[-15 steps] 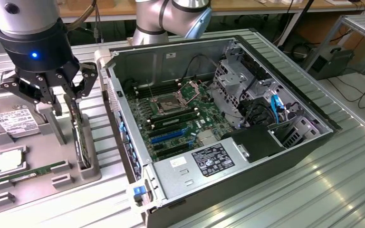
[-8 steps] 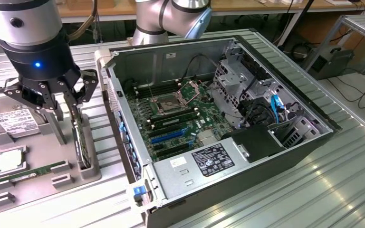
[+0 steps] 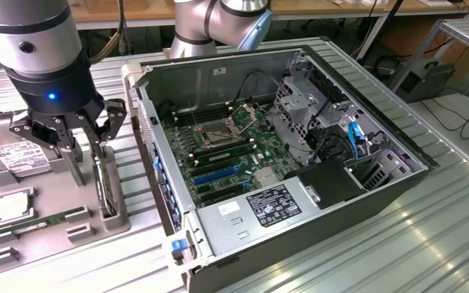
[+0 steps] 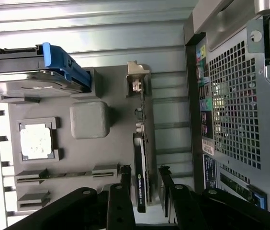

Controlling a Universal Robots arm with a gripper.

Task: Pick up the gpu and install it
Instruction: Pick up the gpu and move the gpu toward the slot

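One gpu, upright, seemingly straddled by end effector

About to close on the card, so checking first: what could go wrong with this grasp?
1. The open end effector straddles the thin gpu standing on edge in the grey tray; an off-centre squeeze could tilt it or jam it in its slot.
2. The hard drive sits close beside the end effector, which might clip it.
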